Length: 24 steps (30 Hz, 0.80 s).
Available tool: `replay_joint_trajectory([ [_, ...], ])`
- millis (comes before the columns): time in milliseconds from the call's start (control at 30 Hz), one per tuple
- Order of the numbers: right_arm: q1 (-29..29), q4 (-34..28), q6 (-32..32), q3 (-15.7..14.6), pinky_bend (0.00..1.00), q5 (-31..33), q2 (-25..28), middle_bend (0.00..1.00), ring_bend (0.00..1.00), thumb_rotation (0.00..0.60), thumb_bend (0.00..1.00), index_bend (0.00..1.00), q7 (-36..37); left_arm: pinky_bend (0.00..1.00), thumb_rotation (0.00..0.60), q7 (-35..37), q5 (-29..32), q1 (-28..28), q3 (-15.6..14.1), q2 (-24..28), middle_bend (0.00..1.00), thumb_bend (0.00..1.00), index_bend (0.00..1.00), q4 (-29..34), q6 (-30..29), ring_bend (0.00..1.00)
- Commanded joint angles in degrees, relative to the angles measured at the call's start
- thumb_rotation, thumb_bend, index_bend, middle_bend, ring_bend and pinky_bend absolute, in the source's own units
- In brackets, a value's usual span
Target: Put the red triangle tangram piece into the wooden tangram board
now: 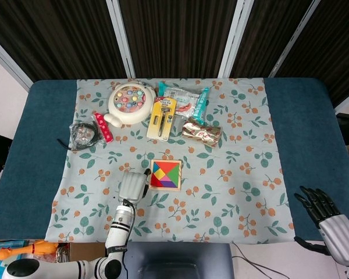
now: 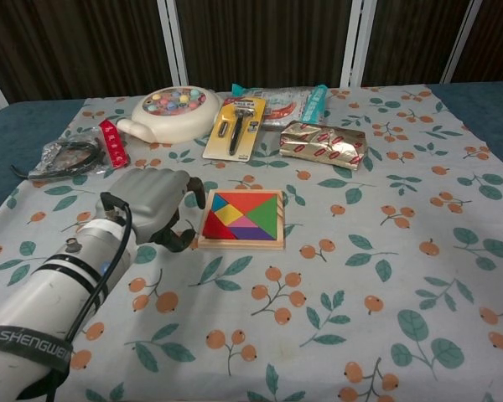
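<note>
The wooden tangram board (image 1: 164,188) (image 2: 239,244) lies in the middle of the floral cloth with coloured pieces filling it. A red triangle (image 1: 156,182) (image 2: 213,229) sits flat in its near left corner, and a larger orange-red triangle (image 2: 258,203) lies along the far edge. My left hand (image 1: 132,186) (image 2: 155,205) rests just left of the board. Its fingers arch loosely down towards the board's left rim and nothing shows between them. My right hand (image 1: 328,218) hovers far to the right, past the cloth's edge, with its fingers spread and holding nothing.
Along the back of the cloth lie a round white toy (image 1: 129,102), a carded razor (image 1: 164,118), snack packets (image 1: 189,104), a foil-wrapped pack (image 1: 201,133), a red strip (image 1: 103,127) and a bagged black cable (image 1: 81,135). A rubber chicken (image 1: 23,250) lies off the table at the lower left.
</note>
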<state>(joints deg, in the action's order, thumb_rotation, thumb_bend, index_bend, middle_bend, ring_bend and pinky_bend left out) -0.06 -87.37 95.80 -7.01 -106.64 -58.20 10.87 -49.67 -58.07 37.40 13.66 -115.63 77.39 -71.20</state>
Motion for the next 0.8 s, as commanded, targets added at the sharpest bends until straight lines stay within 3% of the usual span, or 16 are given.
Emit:
replay_joint_trajectory([
  [33, 0.0, 0.0, 0.1, 0.0, 0.0, -0.1, 0.0, 0.0, 0.0, 0.6, 0.15, 0.0, 0.0, 1.0, 0.6, -0.6, 0.5, 0.2, -0.1, -0.1, 1.0, 0.38, 0.37, 0.2, 0.2, 1.0],
  [800, -0.1, 0.1, 0.2, 0.0, 0.0, 0.0, 0.1, 0.0, 0.0, 0.6, 0.15, 0.0, 0.3, 1.0, 0.6, -0.4, 1.5, 0.7, -0.6, -0.6, 1.0, 0.37, 0.39, -0.8, 0.5, 1.0],
])
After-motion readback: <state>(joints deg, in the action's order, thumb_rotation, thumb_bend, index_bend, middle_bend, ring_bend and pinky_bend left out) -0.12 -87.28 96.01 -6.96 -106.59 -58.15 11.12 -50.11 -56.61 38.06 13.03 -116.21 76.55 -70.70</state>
